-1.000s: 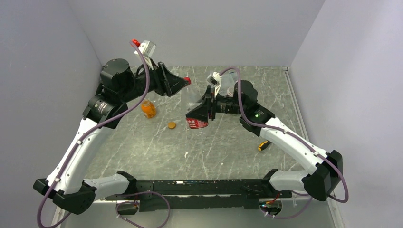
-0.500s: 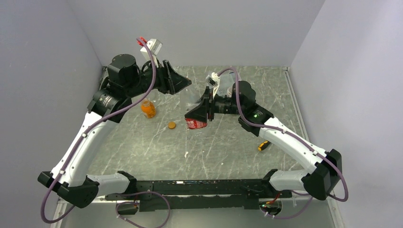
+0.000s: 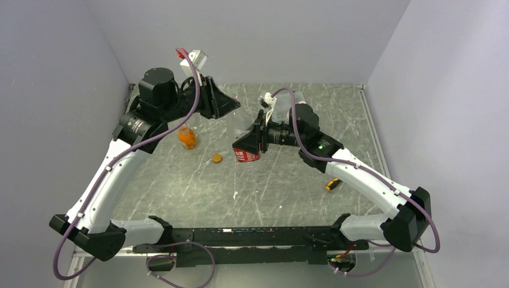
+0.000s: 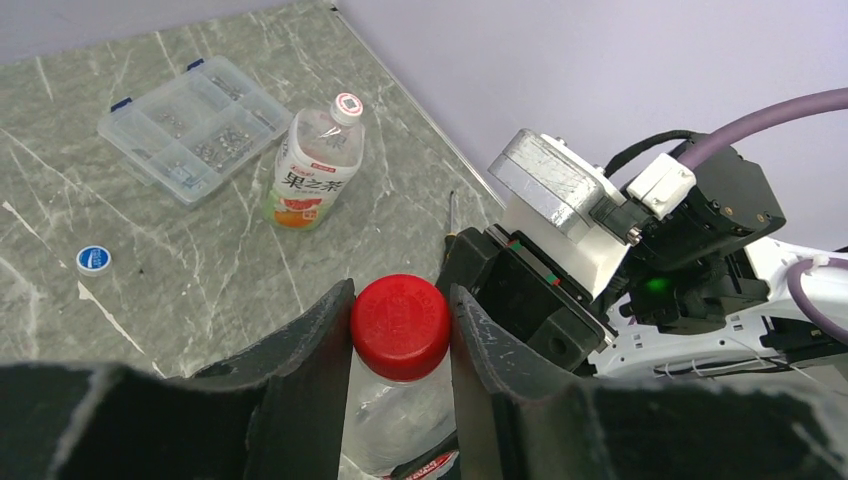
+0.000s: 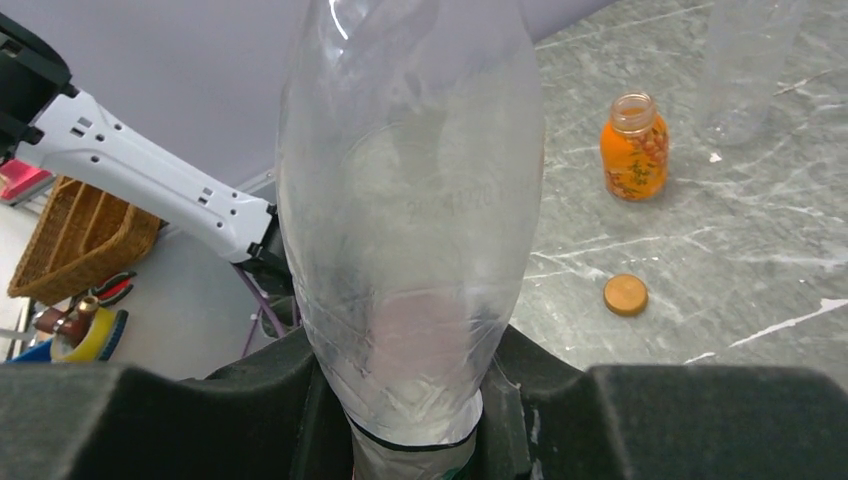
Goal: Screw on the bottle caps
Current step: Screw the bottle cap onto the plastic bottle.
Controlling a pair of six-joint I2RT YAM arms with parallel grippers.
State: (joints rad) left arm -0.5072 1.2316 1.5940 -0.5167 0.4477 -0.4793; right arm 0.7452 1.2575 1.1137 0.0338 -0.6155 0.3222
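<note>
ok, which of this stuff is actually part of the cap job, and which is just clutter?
Part of the job:
red cap
red-labelled bottle
orange bottle
orange cap
white-labelled bottle
blue cap

Just lying about:
clear compartment box
yellow-handled screwdriver

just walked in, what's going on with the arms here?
The right gripper is clamped on the red-labelled bottle. The left gripper has its fingers closed on the red cap sitting on the bottle's neck, apparently to screw it on. The orange bottle stands open, with the orange cap lying nearby.
</note>
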